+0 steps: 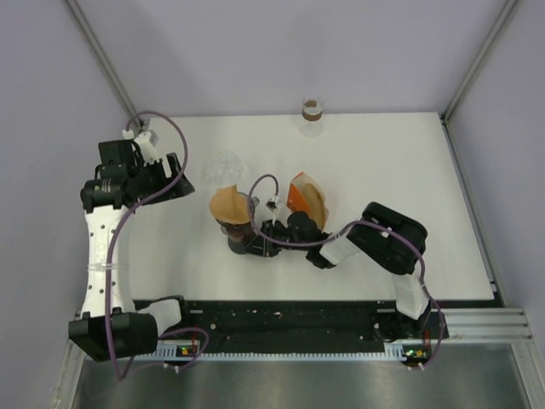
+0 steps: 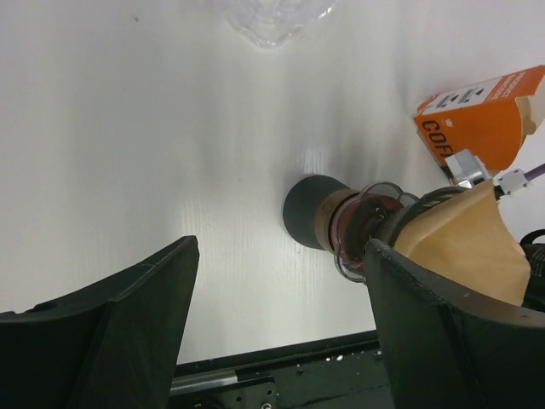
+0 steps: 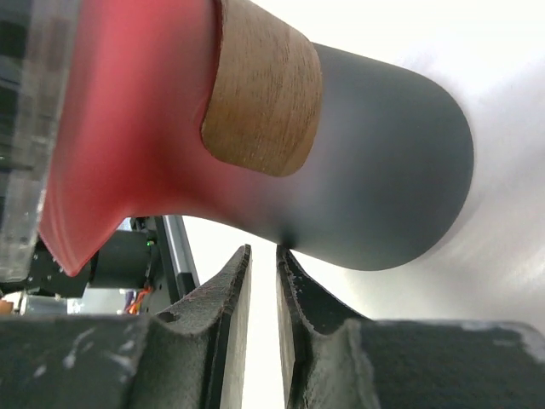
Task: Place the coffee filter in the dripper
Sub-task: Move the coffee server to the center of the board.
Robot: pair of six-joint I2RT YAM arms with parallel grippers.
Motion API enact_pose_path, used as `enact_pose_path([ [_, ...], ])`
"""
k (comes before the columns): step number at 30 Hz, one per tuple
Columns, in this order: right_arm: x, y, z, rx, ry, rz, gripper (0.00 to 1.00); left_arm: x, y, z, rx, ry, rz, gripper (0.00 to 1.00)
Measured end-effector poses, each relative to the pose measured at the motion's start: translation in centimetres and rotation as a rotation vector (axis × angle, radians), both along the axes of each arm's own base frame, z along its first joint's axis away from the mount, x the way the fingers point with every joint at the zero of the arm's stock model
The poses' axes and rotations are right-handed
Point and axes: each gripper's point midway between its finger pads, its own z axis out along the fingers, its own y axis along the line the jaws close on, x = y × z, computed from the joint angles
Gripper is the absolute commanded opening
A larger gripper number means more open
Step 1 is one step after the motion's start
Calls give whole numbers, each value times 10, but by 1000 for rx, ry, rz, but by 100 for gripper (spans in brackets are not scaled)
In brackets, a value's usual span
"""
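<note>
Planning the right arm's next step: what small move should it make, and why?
Probably ease the right gripper back from the dripper: the filter seems to stand in its mouth, and the nearly closed jaws, holding nothing visible, sit close against its dark base.

Only one legible bit: orange carton [image 2: 485, 111], left wrist view, has big dark letters "COF" on its orange side, approx. at the lower left corner. The word runs on toward the white plug [image 2: 468, 164] and paper filter [image 2: 464, 239] and is cut off there. White strip along the carton's top edge carries small dark print, too small to read. Top view: carton print illegible. Right wrist view: no text.
</note>
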Motion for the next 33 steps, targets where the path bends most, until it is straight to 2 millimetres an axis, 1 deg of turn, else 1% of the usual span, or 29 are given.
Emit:
enact_pose_path([
  [3, 7, 12, -4, -1, -1, 13, 18, 4, 6, 21, 29, -52, 17, 84],
  [6, 16, 29, -6, -4, -7, 40, 18, 8, 11, 40, 59, -102, 34, 84],
  [9, 26, 45, -6, -2, -21, 61, 17, 9, 16, 51, 81, -134, 49, 84],
  [11, 31, 52, -6, -5, -29, 73, 17, 8, 16, 54, 87, -140, 51, 84],
  [15, 40, 65, -7, -2, -41, 102, 16, 5, 17, 52, 91, -129, 51, 84],
  [22, 48, 79, -25, -20, -17, 146, 15, 3, 18, 50, 98, -118, 54, 84],
  [25, 51, 89, -27, -16, -11, 169, 13, 3, 19, 52, 103, -121, 55, 84],
  [29, 59, 104, -24, 0, -17, 188, 13, 2, 20, 61, 111, -139, 59, 85],
  [33, 66, 117, -19, 19, -26, 205, 13, 2, 20, 76, 118, -176, 59, 85],
])
